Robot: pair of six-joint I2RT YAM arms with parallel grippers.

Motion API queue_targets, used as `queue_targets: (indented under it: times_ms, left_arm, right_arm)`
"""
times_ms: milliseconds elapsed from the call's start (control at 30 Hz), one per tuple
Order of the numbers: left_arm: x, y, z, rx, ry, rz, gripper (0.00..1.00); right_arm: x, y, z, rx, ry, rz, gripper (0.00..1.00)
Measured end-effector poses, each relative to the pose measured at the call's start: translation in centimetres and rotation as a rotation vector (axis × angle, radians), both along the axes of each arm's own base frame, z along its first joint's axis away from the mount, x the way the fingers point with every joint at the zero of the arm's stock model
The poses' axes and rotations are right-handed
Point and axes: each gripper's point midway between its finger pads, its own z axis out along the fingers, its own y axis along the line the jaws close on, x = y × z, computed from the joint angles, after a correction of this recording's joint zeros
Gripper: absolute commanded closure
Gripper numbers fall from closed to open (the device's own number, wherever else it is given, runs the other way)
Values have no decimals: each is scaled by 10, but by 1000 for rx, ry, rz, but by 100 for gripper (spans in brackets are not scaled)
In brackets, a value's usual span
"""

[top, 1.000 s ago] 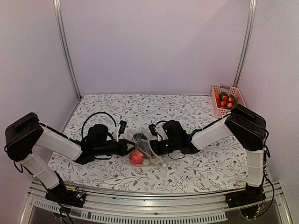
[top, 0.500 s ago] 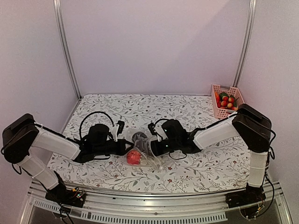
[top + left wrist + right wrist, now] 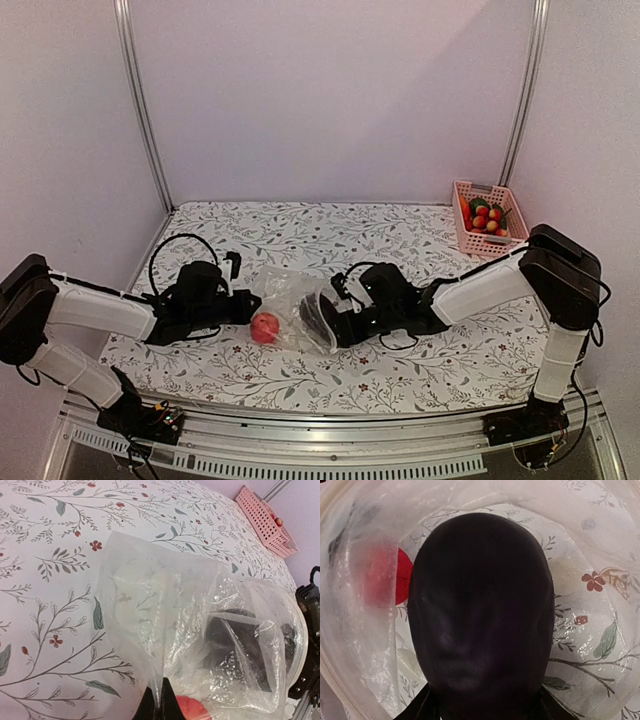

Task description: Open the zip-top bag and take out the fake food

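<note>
A clear, crinkled zip-top bag (image 3: pixel 288 298) lies near the centre of the overhead view. It rests on the bench (image 3: pixel 420 360), which is covered in a white cloth printed with leaves and small flowers. The bag's mouth gapes toward the right of the frame. Two pieces of fake food are with it: a round red piece (image 3: pixel 264 327) at the bag's lower left edge, and a large dark piece (image 3: pixel 318 320) at the open mouth. The right end effector (image 3: pixel 330 322) extends in from the right and grips the dark piece between its two fingers. In the right wrist view the dark shape fills the middle of the picture, ringed by plastic film, with the red piece blurred behind plastic at the left. The left end effector (image 3: pixel 243 312) comes from the left, closed tight, pinching a fold of the bag's film between its fingertips. A pink slatted basket (image 3: pixel 462 225) stands well apart at the upper right of the overhead view, near the back corner of the bench. It holds small red, orange and green pieces (image 3: pixel 483 216).
</note>
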Motion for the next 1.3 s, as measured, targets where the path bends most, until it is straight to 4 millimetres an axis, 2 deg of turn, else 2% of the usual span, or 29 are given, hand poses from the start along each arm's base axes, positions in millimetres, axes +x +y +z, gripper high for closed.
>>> queue_targets:
  times_ms: [67, 167, 333, 467, 667, 867, 1100, 1300]
  left_arm:
    - [3, 9, -2, 5, 4, 27, 100]
    - [4, 15, -5, 9, 15, 47, 100]
    - [5, 17, -7, 6, 23, 55, 100]
    - [5, 16, -9, 3, 30, 53, 100]
    - [4, 8, -9, -23, 33, 20, 100]
    - [5, 4, -7, -45, 26, 7, 100]
    - [5, 2, -13, -43, 37, 2, 100]
    - [4, -1, -17, -46, 50, -14, 100]
  right_arm:
    - [-3, -5, -2, -14, -1, 0, 72]
    - [-5, -9, 5, -8, -10, 4, 72]
    - [-7, -11, 35, 39, -44, 3, 72]
    - [1, -16, 53, 67, -66, -14, 73]
    - [24, -33, 54, 72, -52, -77, 74]
    - [29, -34, 58, 117, -29, -112, 74]
    - [28, -36, 61, 195, -23, -156, 74]
    - [40, -30, 111, 343, -123, -180, 74]
